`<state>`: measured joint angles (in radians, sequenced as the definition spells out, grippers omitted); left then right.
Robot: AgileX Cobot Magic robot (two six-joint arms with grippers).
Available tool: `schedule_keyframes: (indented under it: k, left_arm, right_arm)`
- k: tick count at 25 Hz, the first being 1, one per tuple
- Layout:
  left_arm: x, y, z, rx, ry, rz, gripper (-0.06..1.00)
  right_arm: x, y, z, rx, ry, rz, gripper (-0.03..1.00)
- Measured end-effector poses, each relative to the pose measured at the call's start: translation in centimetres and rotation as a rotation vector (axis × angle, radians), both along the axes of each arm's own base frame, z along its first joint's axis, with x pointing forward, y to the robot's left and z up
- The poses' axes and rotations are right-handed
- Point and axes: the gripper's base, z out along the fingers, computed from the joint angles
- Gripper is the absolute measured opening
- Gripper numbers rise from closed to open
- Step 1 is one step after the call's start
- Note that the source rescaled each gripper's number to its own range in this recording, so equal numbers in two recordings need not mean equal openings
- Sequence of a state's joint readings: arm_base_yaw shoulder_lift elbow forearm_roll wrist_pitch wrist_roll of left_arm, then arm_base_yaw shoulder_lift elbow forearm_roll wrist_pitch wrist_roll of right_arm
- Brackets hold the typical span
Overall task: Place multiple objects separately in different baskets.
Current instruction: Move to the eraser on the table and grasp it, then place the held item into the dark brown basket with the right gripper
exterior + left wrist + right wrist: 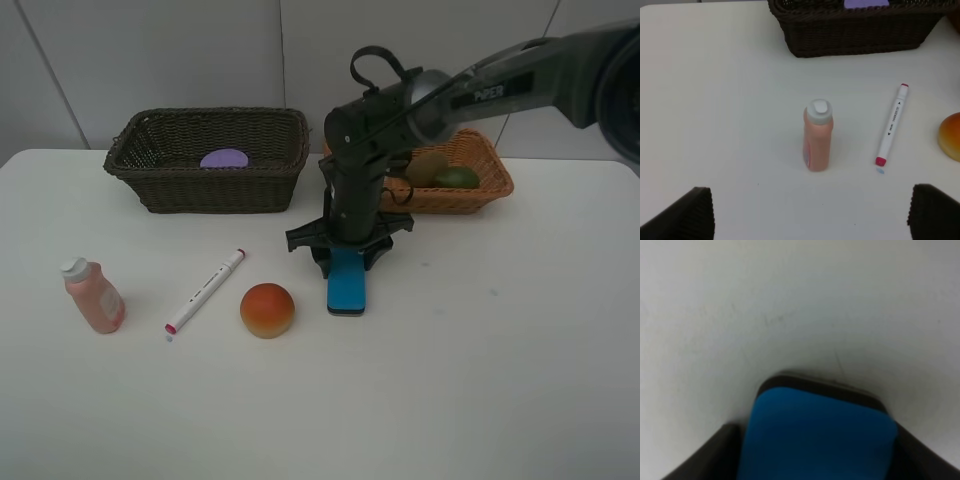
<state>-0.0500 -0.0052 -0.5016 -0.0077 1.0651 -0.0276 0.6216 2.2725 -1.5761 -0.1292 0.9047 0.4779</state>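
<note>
1. High view: right gripper point(346, 262) pinched on the blue eraser point(346, 288), which lies flat on the table point(500, 380) mid-scene, just near of the light basket point(482, 192). Advised: lift straight up, clear the basket rim before carrying over, and release low. Arm lettering reads "PiPER".
2. Left wrist view: left gripper point(810, 220) spread wide, holding nothing. Pink bottle point(818, 137) stands upright, marker point(892, 125) to its right. Marker print is too small to read.
3. Right wrist view: eraser's blue face sits between dark jaws pressed against it. No writing visible.
</note>
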Motion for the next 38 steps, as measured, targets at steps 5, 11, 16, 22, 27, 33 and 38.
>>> schedule_keyframes:
  k: [5, 11, 16, 22, 27, 33, 38]
  left_arm:
    - [0.0, 0.0, 0.0, 0.000, 0.000, 0.000, 1.00]
    - [0.0, 0.0, 0.0, 0.000, 0.000, 0.000, 1.00]
    - [0.0, 0.0, 0.0, 0.000, 0.000, 0.000, 1.00]
    - [0.0, 0.0, 0.0, 0.000, 0.000, 0.000, 1.00]
    - [0.0, 0.0, 0.0, 0.000, 0.000, 0.000, 1.00]
    - [0.0, 0.0, 0.0, 0.000, 0.000, 0.000, 1.00]
    - [0.0, 0.0, 0.0, 0.000, 0.000, 0.000, 1.00]
  right_arm:
    - [0.0, 0.0, 0.0, 0.000, 0.000, 0.000, 0.07]
    - [0.0, 0.0, 0.1, 0.000, -0.001, 0.000, 0.07]
    - [-0.1, -0.1, 0.4, 0.000, -0.006, 0.001, 0.07]
    - [-0.1, -0.3, 2.2, -0.001, -0.037, 0.010, 0.07]
    - [-0.1, -0.5, 3.7, -0.006, -0.062, 0.019, 0.07]
    - [0.0, -0.7, 5.9, -0.012, -0.105, 0.029, 0.07]
    - [0.9, -0.3, 8.5, -0.026, -0.130, 0.056, 0.07]
